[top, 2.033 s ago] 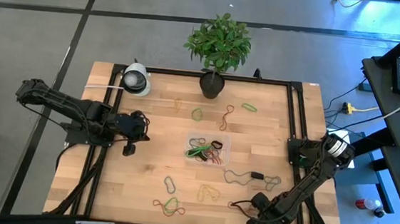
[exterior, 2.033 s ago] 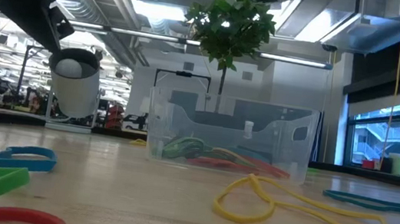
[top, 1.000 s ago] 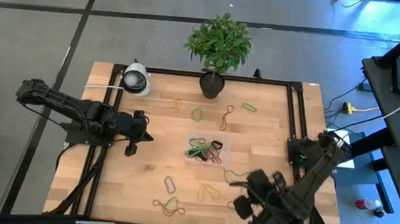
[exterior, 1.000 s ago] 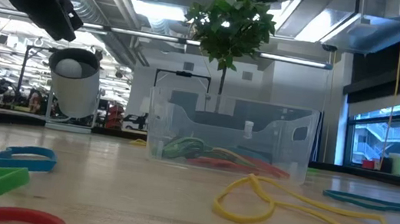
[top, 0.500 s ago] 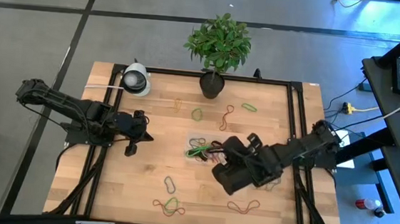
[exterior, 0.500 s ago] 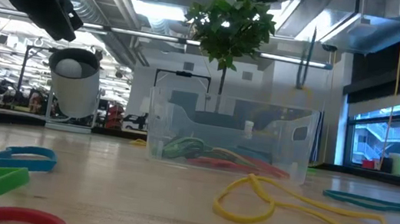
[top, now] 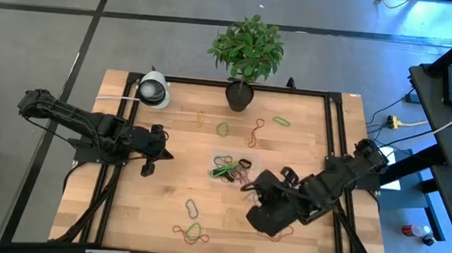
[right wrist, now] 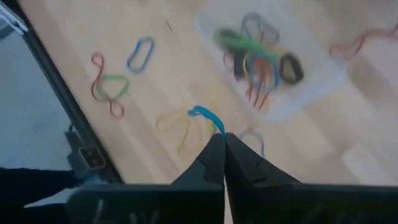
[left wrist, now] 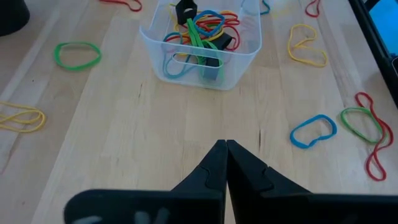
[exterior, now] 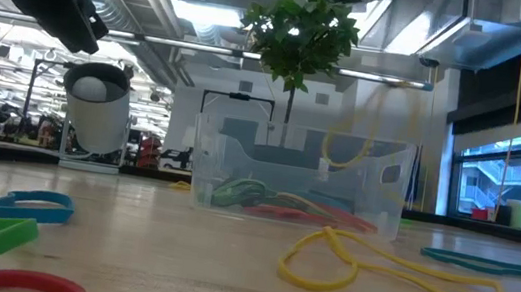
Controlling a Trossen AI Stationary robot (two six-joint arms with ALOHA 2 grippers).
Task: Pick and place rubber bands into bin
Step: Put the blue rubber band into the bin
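Observation:
The clear bin (top: 235, 169) stands mid-table with several coloured rubber bands in it. It also shows in the low view (exterior: 302, 177) and both wrist views (left wrist: 199, 46) (right wrist: 267, 56). My right gripper (top: 245, 186) (right wrist: 222, 138) hovers just beyond the bin's near right corner, shut on a thin rubber band. My left gripper (top: 163, 151) (left wrist: 225, 146) waits shut and holds nothing, left of the bin and pointing at it. Loose bands lie flat on the wood: blue (top: 193, 207), yellow (top: 235, 218), and red with green (top: 192, 233). My right gripper pinches a thin rubber band between its two fingertips; a blue stretch of the band (right wrist: 206, 116) shows right at them. The fingers slant steeply down from the table's right side. A pale, slack loop (exterior: 368, 130) hangs in the air by the bin's right end.
A potted plant (top: 239, 95) and a white round camera (top: 154, 90) stand at the far edge. More bands lie beyond the bin: green (top: 222, 129), orange (top: 255, 131) and green (top: 281, 121). A red band (top: 280, 231) lies under my right arm. Black rails frame the table.
My right gripper has swung from the table's near right part toward the bin, rising and rolling its wrist. It closed at the start and has stayed shut since. A hanging band has come into the low view above the bin's right end.

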